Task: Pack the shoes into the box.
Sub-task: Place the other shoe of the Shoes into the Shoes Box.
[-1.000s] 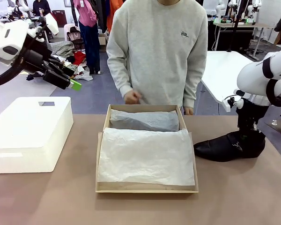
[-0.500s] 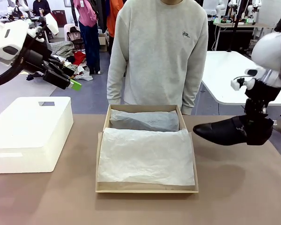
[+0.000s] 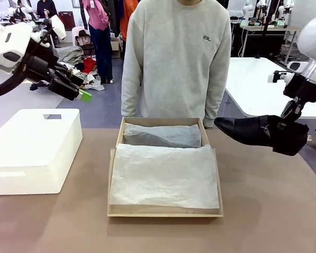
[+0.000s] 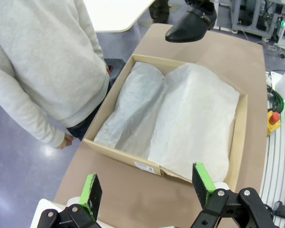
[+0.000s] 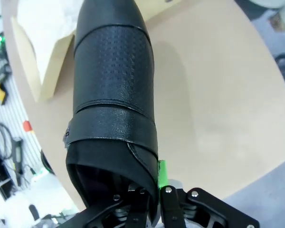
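Pinched tight on the heel end of a black shoe (image 3: pixel 247 130) by the right gripper (image 3: pixel 282 129); jaws pressed together on the heel rim, one green pad just showing beside the leather in the right wrist view, at the right gripper (image 5: pixel 156 192). Held clear of the table (image 3: pixel 268 211), roughly level, at 2 o'clock from the box (image 3: pixel 111 179); pointed toe turned toward 9 o'clock, near the box's far right corner yet apart from it. In the right wrist view, perforated upper of the black shoe (image 5: pixel 114 85) stretching away toward the box corner; in the left wrist view, the black shoe (image 4: pixel 190 26) hanging beyond the box (image 4: pixel 118 152) at 12 o'clock.

Lying open at the table's middle; lined with white tissue paper (image 3: pixel 163 176) over the near part, with a grey paper bundle (image 3: pixel 160 135) along the far wall; contents of the bundle impossible to tell.

Raised at 10 o'clock from the box, well apart from it: left gripper (image 3: pixel 80 94), fingers spread wide, nothing between the green pads (image 4: pixel 203 183).

At 9 o'clock, a white bin; at 12 o'clock, a person (image 3: pixel 176 58) in a grey sweatshirt, arms hanging down.
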`<state>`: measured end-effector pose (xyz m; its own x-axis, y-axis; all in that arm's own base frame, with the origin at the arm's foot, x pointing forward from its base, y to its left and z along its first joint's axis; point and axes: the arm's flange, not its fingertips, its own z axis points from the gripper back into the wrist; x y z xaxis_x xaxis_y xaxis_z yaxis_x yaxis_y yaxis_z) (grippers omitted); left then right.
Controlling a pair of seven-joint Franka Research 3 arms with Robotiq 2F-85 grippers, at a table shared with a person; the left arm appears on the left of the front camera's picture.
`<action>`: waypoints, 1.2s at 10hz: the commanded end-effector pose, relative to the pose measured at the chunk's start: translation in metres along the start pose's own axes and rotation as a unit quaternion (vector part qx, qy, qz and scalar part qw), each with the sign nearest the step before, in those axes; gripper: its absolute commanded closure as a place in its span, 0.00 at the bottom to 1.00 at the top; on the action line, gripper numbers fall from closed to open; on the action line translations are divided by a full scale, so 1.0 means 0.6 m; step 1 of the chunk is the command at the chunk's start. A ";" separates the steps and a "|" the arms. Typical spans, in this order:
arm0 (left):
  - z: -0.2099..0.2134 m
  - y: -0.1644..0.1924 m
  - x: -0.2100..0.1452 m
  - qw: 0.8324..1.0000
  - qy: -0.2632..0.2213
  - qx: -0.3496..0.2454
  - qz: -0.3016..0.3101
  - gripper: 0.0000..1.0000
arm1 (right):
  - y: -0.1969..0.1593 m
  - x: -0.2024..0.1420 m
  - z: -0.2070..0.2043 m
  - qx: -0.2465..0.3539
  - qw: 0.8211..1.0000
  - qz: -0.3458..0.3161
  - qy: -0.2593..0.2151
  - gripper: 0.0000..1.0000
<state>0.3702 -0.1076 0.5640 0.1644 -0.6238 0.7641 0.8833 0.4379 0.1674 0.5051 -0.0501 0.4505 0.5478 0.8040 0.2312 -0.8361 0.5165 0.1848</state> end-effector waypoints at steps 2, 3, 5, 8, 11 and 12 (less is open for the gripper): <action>-0.001 0.004 -0.002 1.000 -0.011 -0.007 -0.006 0.00 | 0.020 0.026 0.021 -0.013 0.999 -0.019 0.029 1.00; -0.001 0.004 -0.002 1.000 -0.011 -0.007 -0.006 0.00 | 0.005 0.007 0.001 -0.002 1.000 -0.014 0.003 1.00; -0.001 0.004 -0.002 1.000 -0.011 -0.007 -0.006 0.00 | 0.005 0.007 0.001 -0.002 1.000 -0.014 0.003 1.00; -0.001 0.004 -0.002 1.000 -0.011 -0.007 -0.006 0.00 | 0.006 0.007 -0.004 -0.001 1.000 -0.020 0.013 1.00; -0.001 0.004 -0.002 1.000 -0.011 -0.007 -0.006 0.00 | 0.076 0.078 0.043 -0.032 0.984 -0.173 -0.014 1.00; -0.001 0.004 -0.002 1.000 -0.011 -0.007 -0.006 0.00 | 0.096 0.097 0.049 -0.035 0.975 -0.217 -0.013 1.00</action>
<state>0.3702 -0.1075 0.5639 0.1647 -0.6239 0.7639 0.8834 0.4378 0.1672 0.4955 -0.0018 0.4911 0.7851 0.5926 0.1799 -0.6190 0.7600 0.1982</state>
